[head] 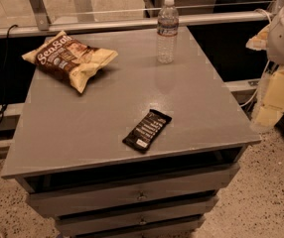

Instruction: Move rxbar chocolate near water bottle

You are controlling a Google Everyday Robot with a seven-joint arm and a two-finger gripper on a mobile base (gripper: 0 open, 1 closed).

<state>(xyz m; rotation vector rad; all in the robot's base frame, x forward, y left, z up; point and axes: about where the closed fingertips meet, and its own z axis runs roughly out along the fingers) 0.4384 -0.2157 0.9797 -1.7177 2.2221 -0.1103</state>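
- A black cable point(5, 73) hangs down at the far left, off the desk.
- A yellow-and-brown chip bag point(69, 58) lies flat on the back left part of the grey desk point(82, 128), angled across its corner.
- Below the desk top, a stack of drawers point(137, 197) with small knobs faces the camera.
- The rxbar chocolate point(147, 130) lies flat near the front edge, a little right of centre, set diagonally. It is well apart from the chip bag and from the bottle, and nothing touches it.
- The water bottle point(167, 31) stands upright at the back edge, right of centre, white cap on.
- The gripper point(272, 105) hangs off the desk's right side, beside its edge, away from both task things. Its fingers are apart.
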